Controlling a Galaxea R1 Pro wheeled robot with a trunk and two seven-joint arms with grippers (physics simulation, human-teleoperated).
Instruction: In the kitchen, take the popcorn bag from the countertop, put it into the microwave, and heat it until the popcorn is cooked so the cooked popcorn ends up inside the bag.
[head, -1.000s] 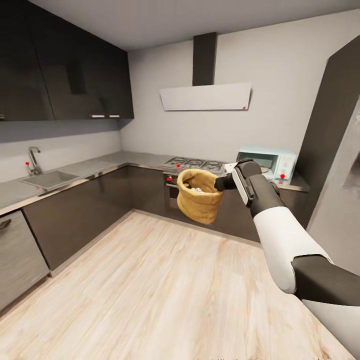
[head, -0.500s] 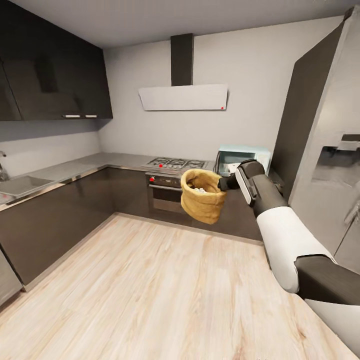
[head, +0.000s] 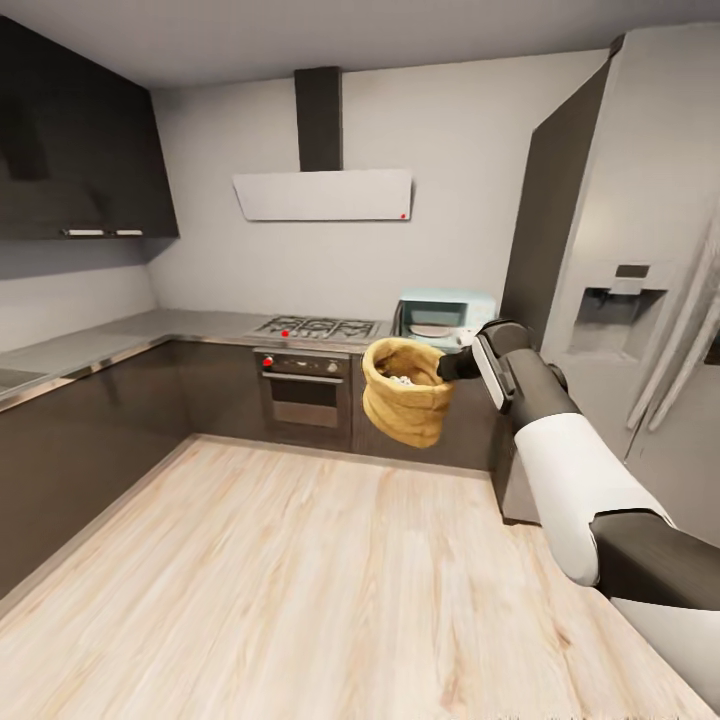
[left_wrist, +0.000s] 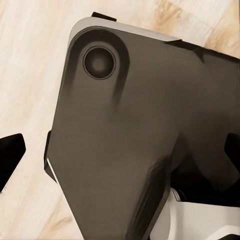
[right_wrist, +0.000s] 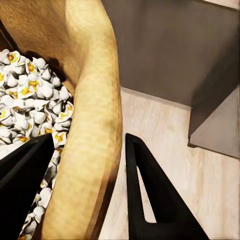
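1. Presently, the right hand (head: 447, 366) is closed on the rolled rim of the popcorn bag (head: 405, 402), holding it in the air above the wooden floor (head: 300, 580), in front of the lower cabinets.
2. In the right wrist view, one dark finger (right_wrist: 150, 195) lies outside the tan rim of the bag (right_wrist: 92, 125) and the other finger lies inside it, so the rim is pinched between them.
3. The popcorn (right_wrist: 35, 105) sits inside the bag as a heap of white pieces with yellow centres; a few pale pieces also show at the bag's mouth in the head view (head: 400, 380).
4. The bag hangs upright, mouth upward, well apart from the worktop (head: 130, 330).
5. The microwave (head: 445, 315), pale mint-blue, stands on the worktop behind the bag, between the gas hob (head: 315, 327) and the tall grey refrigerator (head: 620, 280). Its door state cannot be determined at this range.
6. A built-in oven (head: 305, 395) sits below the hob; a white extractor hood (head: 322, 195) is mounted on the wall above it.
7. The left wrist view shows a dark robot body panel (left_wrist: 135, 135) over the floor; the black finger tips of the left hand (left_wrist: 120, 150) appear far apart at opposite edges, so that hand stands open and empty.
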